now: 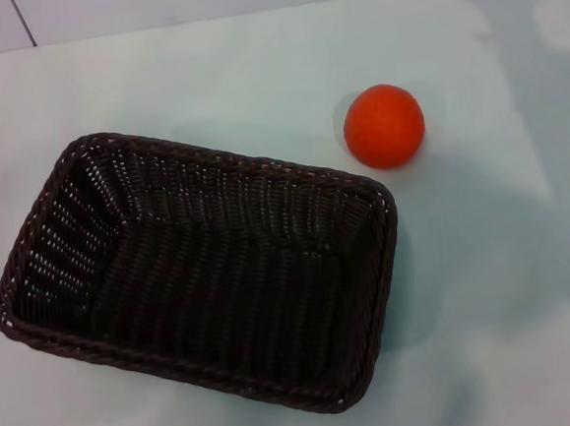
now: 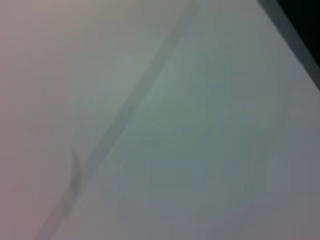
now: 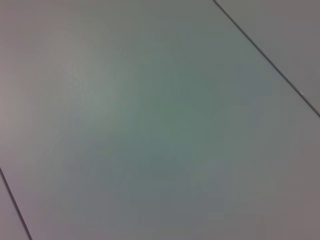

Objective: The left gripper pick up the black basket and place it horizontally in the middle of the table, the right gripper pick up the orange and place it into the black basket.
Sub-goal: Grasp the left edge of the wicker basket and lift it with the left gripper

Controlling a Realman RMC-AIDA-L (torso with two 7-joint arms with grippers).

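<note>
The black basket (image 1: 201, 269) is a large dark woven wicker basket. It lies on the pale table (image 1: 508, 284) at the left and middle of the head view, slightly turned, and it holds nothing. The orange (image 1: 384, 126) sits on the table just beyond the basket's far right corner, apart from it. Neither gripper shows in any view. The left wrist view and the right wrist view show only pale flat surface with thin dark lines, apart from a black area with a grey edge at the top right corner of the left wrist view.
The table's far edge meets a pale tiled wall (image 1: 180, 4) at the top of the head view. Bare tabletop lies to the right of the basket and the orange.
</note>
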